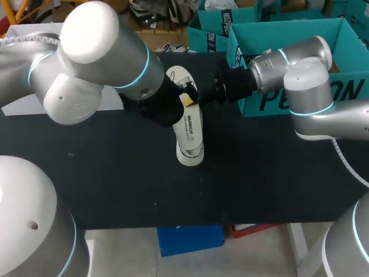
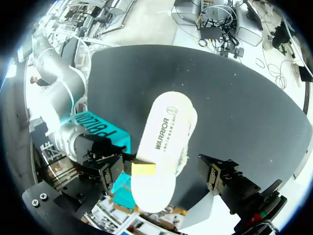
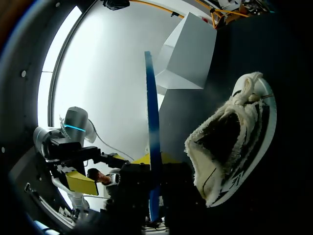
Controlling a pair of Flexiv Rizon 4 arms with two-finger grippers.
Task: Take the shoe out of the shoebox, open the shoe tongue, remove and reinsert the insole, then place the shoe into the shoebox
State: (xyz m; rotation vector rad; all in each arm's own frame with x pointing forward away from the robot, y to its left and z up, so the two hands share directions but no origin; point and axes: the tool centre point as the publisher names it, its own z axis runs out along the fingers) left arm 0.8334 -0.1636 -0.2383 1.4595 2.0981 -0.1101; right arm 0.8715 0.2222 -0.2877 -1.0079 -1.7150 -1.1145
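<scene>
A white shoe with fleece lining stands on its sole on the black table; the right wrist view shows its opening. My right gripper is shut on one end of the white insole, which hangs just over the shoe. Seen edge-on between the right gripper, the insole shows a blue underside. My left gripper stands wide open above the insole, touching nothing. The teal shoebox stands open at the back right, behind my right arm.
A second teal box stands at the back, past the shoe. A white box sits at the table's back left. The black surface in front of the shoe is bare up to the near edge.
</scene>
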